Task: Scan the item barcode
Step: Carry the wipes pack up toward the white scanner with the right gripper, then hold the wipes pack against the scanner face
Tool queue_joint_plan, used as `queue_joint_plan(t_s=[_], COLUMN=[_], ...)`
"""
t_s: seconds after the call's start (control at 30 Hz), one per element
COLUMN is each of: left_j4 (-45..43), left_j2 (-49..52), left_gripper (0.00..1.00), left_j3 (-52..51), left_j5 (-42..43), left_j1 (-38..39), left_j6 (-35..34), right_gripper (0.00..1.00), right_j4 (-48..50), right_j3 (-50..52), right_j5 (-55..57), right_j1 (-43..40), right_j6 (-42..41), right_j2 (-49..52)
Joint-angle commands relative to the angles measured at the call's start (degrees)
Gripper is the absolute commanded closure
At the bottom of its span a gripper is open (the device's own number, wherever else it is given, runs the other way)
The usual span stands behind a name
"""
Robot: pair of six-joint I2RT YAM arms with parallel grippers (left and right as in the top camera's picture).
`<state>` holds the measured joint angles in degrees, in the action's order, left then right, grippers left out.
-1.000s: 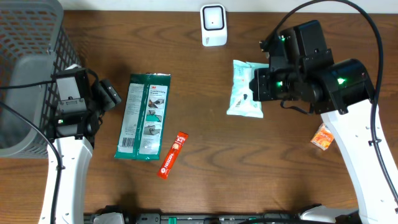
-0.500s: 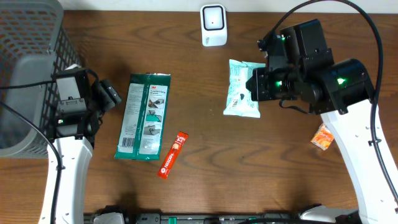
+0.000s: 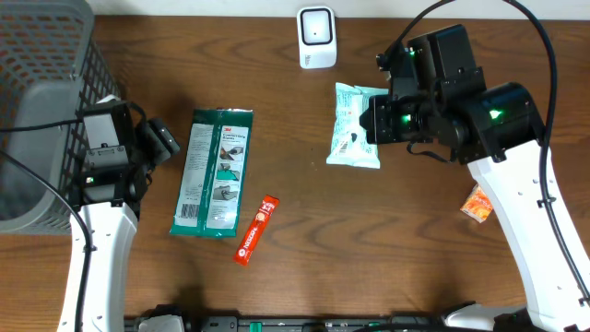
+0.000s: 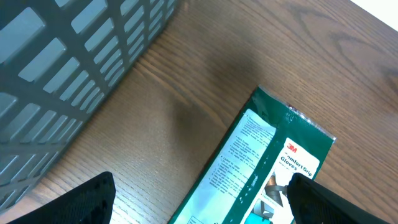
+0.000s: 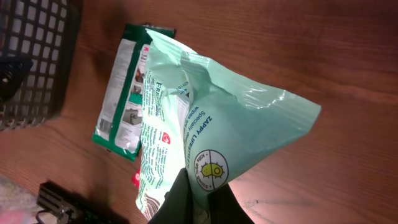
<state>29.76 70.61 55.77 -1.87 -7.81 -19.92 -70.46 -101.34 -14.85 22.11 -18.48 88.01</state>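
Observation:
A mint-green wipes pack hangs above the table, right of centre and below the white scanner at the back edge. My right gripper is shut on the pack's right edge; in the overhead view its fingers are hidden under the arm. At the left, my left gripper stands open with nothing between its fingers, well above the table and to the left of a dark green gloves pack. Its two fingertips do not frame that pack.
The gloves pack lies flat left of centre with a red sachet beside its lower right corner. An orange packet lies at the right under my right arm. A grey mesh basket fills the far left.
My right gripper has carried the wipes pack a little to the left and toward the back. The left arm has not moved.

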Motion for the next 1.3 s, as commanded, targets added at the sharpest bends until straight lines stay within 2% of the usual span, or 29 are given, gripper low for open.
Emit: queue_joint_plan(t_s=[0.0,0.43,0.57,0.77,1.1,1.27], left_j4=[0.0,0.0,0.0,0.0,0.0,0.0], left_j2=[-0.5,-0.5,-0.5,-0.5,-0.5,-0.5], left_gripper=[0.12,0.12,0.12,0.12,0.12,0.12], left_j3=[1.5,1.5,1.5,1.5,1.5,1.5], left_j5=[-0.7,-0.7,-0.7,-0.7,-0.7,-0.7], left_j1=[-0.2,-0.2,-0.2,-0.2,-0.2,-0.2], left_j6=[-0.3,-0.3,-0.3,-0.3,-0.3,-0.3], right_gripper=[0.99,0.99,0.99,0.99,0.99,0.99], right_j4=[0.4,2.3,2.3,2.4,3.1,8.7], right_j3=[-0.9,-0.9,-0.9,-0.9,-0.9,-0.8], right_j5=[1.7,3.0,4.7,10.5,12.3,22.0], right_j1=[0.5,0.5,0.5,0.5,0.5,0.5], right_j6=[-0.8,-0.5,2.9,2.9,7.5,7.5], right_j2=[-0.1,-0.1,-0.1,-0.1,-0.1,0.3])
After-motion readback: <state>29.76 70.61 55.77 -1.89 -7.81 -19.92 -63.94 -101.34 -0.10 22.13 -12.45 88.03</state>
